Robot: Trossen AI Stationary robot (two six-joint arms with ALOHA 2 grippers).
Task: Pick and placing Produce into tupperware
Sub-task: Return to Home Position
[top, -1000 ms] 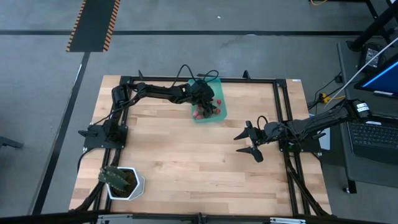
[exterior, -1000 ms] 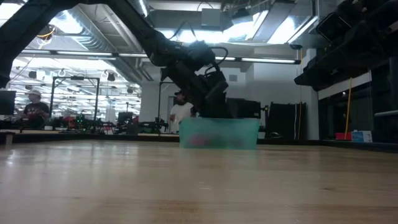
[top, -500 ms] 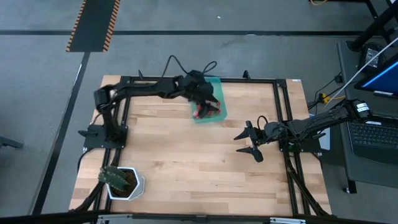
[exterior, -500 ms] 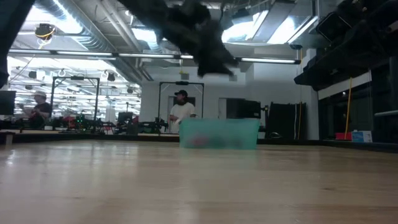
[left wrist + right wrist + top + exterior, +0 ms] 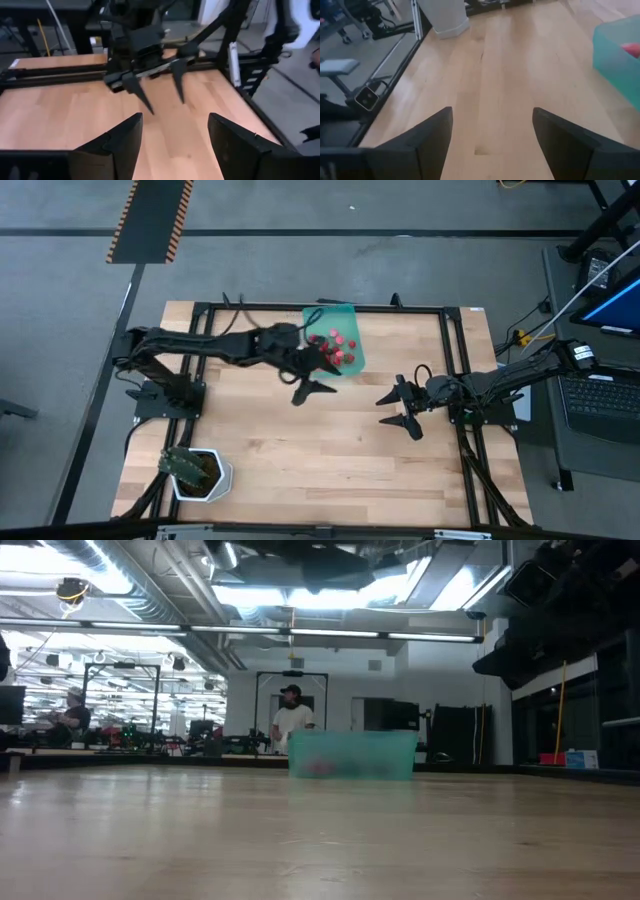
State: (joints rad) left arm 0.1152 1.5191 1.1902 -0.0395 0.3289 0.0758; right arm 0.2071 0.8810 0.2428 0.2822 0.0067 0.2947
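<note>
The teal tupperware (image 5: 337,340) stands on the table near its far edge, with several small red produce pieces (image 5: 340,350) lying in it; in the low view (image 5: 352,754) the fruits show as a red smear through its wall. My left gripper (image 5: 318,377) hangs open above the table just on the near side of the tupperware, holding nothing; its own view (image 5: 175,135) shows bare wood between the fingers. My right gripper (image 5: 401,411) waits open at the table's right, pointing left, also empty (image 5: 492,135).
A white pot with a green plant (image 5: 200,472) stands at the near left corner. A black frame (image 5: 455,360) runs along the table's edges. In the room beyond the table, people (image 5: 291,720) stand among benches.
My left gripper has risen out of the tupperware and drawn back toward the table's near edge and a little left, staying open and empty. The red produce in the tupperware, covered by the gripper before, now shows. The tupperware has kept its place.
</note>
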